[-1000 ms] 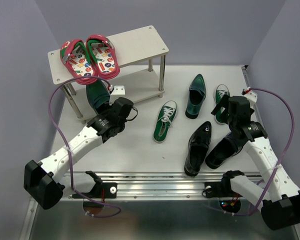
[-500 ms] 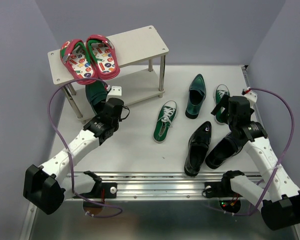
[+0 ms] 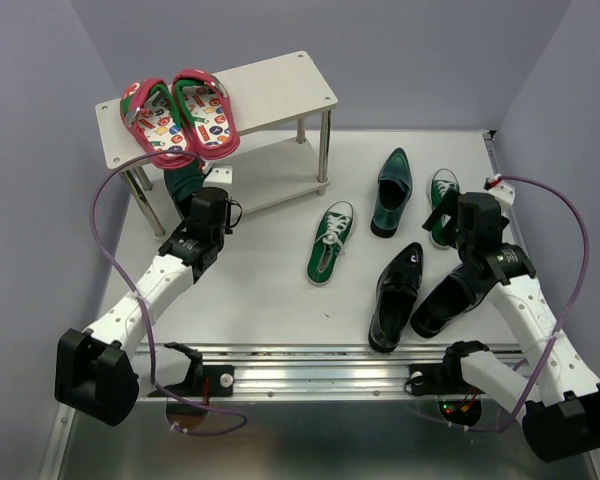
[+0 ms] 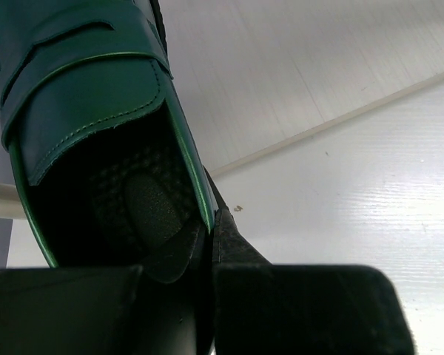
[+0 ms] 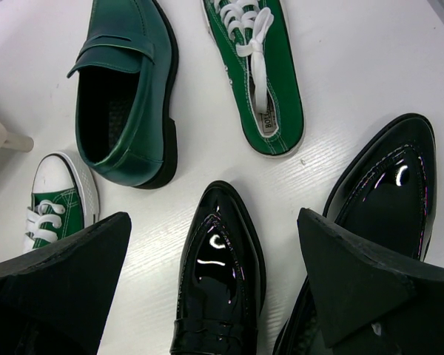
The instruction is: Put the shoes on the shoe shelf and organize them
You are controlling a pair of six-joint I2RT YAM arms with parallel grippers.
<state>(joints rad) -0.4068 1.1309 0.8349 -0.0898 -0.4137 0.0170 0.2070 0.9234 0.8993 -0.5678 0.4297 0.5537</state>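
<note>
Barely begun, we pinch one teal dress shoe (image 4: 89, 111) by its rim in our closed left hand (image 4: 211, 244) at the lower board of the shoe shelf (image 3: 280, 85), while our right hand (image 5: 214, 259) hangs wide open, empty, above the five shoes (image 3: 395, 295) waiting on the tabletop (image 3: 270, 290).

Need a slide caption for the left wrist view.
Left wrist: jaws shut on the rim of a teal shoe, its dark insole in view, white surface beyond.

Two red flip-flops (image 3: 205, 112) with colourful patterned insoles lie side by side above the white table (image 3: 270, 290).
</note>
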